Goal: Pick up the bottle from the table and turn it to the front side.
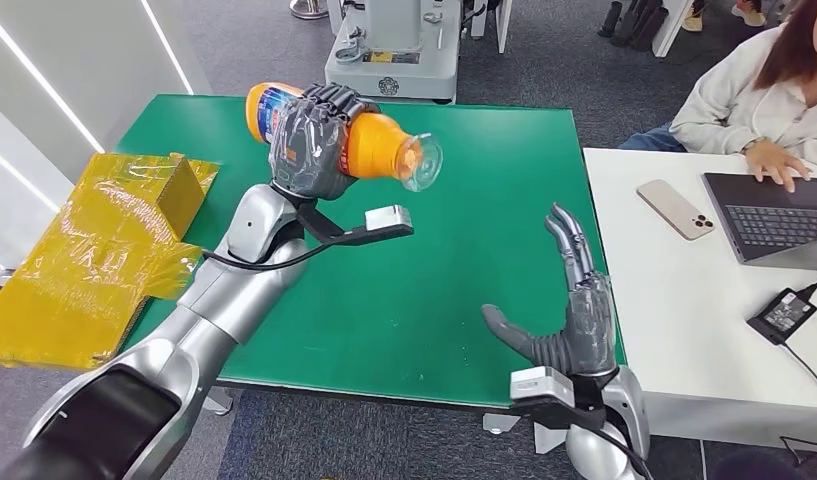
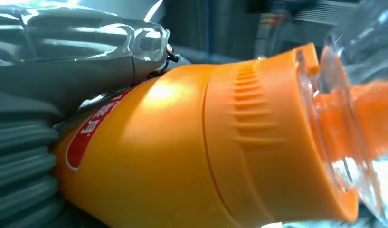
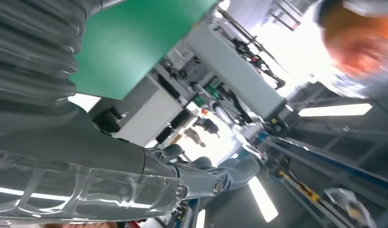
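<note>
The pick-up looks done: the green tabletop (image 1: 434,300) lies well below the orange bottle (image 1: 384,148), which is lifted clear of it and held on its side in the air. What remains, judging by the task, is the turning to bring its front face round; the label is partly hidden, so how far that has gone cannot be told. The left hand (image 1: 309,140) wraps around the bottle's middle, fingers closed over the label, with the clear cap end (image 1: 422,162) sticking out towards the robot's right. The right hand (image 1: 569,320) hangs near the tabletop's near edge, fingers spread, holding nothing, well apart from the bottle.
</note>
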Motion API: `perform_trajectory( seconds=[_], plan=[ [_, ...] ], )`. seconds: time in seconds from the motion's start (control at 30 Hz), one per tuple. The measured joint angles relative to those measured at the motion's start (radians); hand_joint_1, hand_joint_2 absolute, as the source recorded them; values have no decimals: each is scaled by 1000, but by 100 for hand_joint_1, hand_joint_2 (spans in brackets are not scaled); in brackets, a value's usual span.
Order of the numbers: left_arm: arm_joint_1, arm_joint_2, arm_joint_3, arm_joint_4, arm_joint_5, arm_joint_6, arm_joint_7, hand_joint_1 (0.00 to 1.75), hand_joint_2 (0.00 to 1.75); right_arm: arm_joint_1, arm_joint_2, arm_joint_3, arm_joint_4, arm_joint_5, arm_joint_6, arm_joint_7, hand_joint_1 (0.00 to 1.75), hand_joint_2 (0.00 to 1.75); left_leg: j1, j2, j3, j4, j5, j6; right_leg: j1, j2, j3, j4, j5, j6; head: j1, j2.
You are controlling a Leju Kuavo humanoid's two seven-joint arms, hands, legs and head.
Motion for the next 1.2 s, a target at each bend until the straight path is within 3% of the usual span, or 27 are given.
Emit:
perform_trajectory(
  seconds=[0.17,0.4,0.57,0.9,1.03,1.2],
  plan=[
    [-1,90,-33,59,-213,3,154,172,175,29,-25,-18,-55,-44,0,-42,0,175,0,3,1,-1,0,0,0,3,0,0,0,0,0,0],
    [20,223,-99,190,-242,2,301,167,175,59,-30,-37,-92,-48,3,-75,0,175,0,3,1,-1,0,0,0,4,-1,1,0,0,0,0],
    [28,291,-160,243,-242,-6,363,169,175,83,-31,-55,-125,-50,4,-75,0,175,0,3,0,-1,0,0,0,3,-1,1,0,0,0,0],
    [33,456,-171,275,-234,-8,323,171,175,109,-50,-72,-142,-92,38,-123,0,175,1,5,0,-1,0,-1,0,5,-2,1,0,-1,0,0],
    [35,510,-136,285,-171,-20,214,165,175,102,-52,-72,-142,-91,54,-126,0,175,1,5,0,-1,1,-1,1,5,-2,2,0,-1,0,0],
    [18,519,-37,301,-46,-93,69,172,175,91,-53,-72,-142,-88,60,-124,0,175,1,3,0,-1,1,-2,1,3,-2,2,0,-1,0,0]
  ],
)
